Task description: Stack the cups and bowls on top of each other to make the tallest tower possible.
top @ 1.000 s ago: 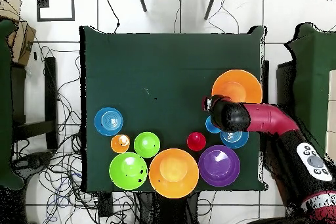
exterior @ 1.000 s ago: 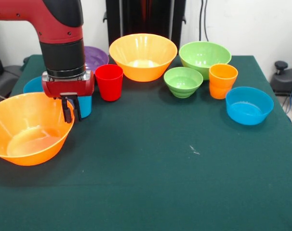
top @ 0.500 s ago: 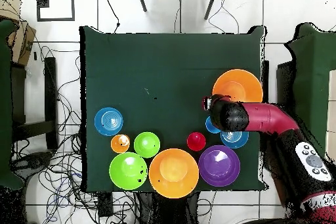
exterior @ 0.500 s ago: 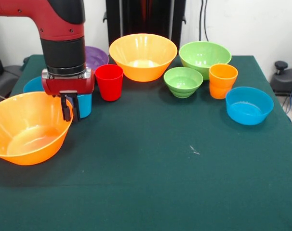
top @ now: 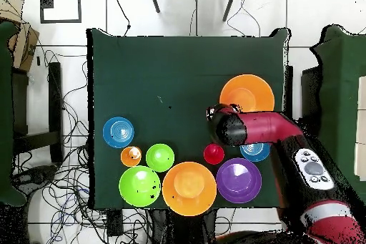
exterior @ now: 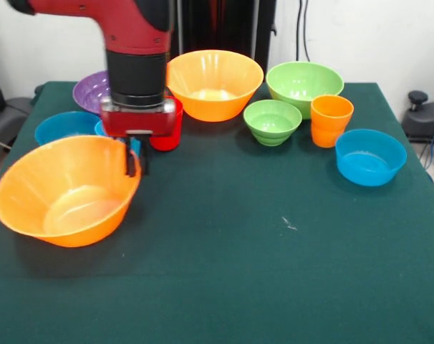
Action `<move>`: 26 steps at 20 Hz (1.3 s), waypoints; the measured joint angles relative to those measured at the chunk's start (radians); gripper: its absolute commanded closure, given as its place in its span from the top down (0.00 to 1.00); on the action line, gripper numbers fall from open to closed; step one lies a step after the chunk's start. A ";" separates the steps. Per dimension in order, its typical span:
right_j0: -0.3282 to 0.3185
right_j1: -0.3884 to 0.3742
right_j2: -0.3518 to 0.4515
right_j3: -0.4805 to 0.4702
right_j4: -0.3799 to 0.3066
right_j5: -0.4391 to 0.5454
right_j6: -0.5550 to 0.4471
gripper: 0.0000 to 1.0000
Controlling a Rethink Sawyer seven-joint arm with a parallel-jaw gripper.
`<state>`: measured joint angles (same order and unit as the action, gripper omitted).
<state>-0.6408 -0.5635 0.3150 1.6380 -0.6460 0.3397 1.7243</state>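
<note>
My gripper (exterior: 135, 166) is clamped on the rim of a large orange bowl (exterior: 63, 192), which sits tilted. Red cup (exterior: 171, 130), purple bowl (exterior: 92, 92) and small blue bowl (exterior: 63, 126) stand behind; nothing stacked.

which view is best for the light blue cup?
Front view, barely: only slivers of the light blue cup show beside the end effector, behind the large orange bowl. In the overhead view the arm covers it entirely.
</note>
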 measured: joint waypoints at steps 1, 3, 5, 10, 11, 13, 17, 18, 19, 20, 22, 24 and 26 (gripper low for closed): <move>0.022 -0.002 -0.013 0.004 0.004 -0.011 0.014 0.00; 0.078 -0.007 -0.046 0.017 0.016 -0.040 0.049 0.00; 0.119 -0.008 -0.070 0.024 0.024 -0.056 0.075 0.00; 0.207 -0.008 -0.125 0.037 0.045 -0.082 0.131 0.00; 0.220 -0.008 -0.134 0.038 0.049 -0.085 0.138 0.00; 0.249 -0.008 -0.153 0.042 0.060 -0.092 0.155 0.00; 0.332 -0.008 -0.209 0.048 0.094 -0.121 0.208 0.00; 0.346 -0.006 -0.218 0.048 0.103 -0.126 0.217 0.00; 0.360 -0.004 -0.227 0.048 0.111 -0.130 0.226 0.00; 0.368 -0.003 -0.234 0.048 0.117 -0.132 0.232 0.00; 0.388 0.001 -0.249 0.048 0.131 -0.136 0.245 0.00; 0.411 0.006 -0.266 0.048 0.148 -0.141 0.258 0.00; 0.430 0.013 -0.280 0.048 0.163 -0.145 0.268 0.00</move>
<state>-0.2110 -0.5508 0.0354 1.6863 -0.4827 0.1952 1.9920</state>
